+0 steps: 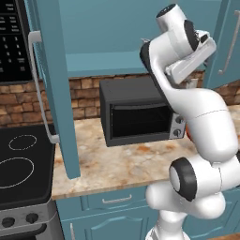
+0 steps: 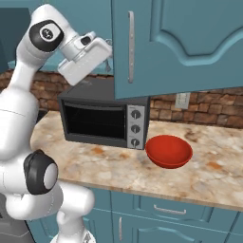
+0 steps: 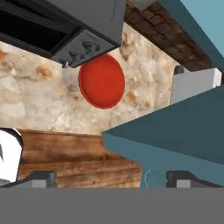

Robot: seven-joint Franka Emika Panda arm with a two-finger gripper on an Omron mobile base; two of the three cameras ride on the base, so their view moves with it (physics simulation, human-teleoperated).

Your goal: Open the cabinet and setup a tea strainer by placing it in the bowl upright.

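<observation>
The teal wall cabinet (image 1: 108, 28) stands with both doors swung out: the left door (image 1: 54, 93) and the right door (image 2: 180, 42), each with a long silver bar handle (image 2: 130, 47). My gripper (image 2: 108, 65) hangs open and holds nothing, raised above the black toaster oven (image 2: 102, 118), just left of the right door's edge (image 3: 175, 135). In the hand view my gripper (image 3: 111, 178) looks down past that edge at the red bowl (image 3: 101, 81). The bowl (image 2: 168, 151) sits on the counter right of the oven. The tea strainer is out of view.
The marble counter (image 2: 95, 166) runs along a brick wall with an outlet (image 2: 182, 100). A black stove (image 1: 18, 159) sits at the left, with a microwave (image 1: 14, 42) above it. Teal drawers (image 2: 166, 209) line the counter front.
</observation>
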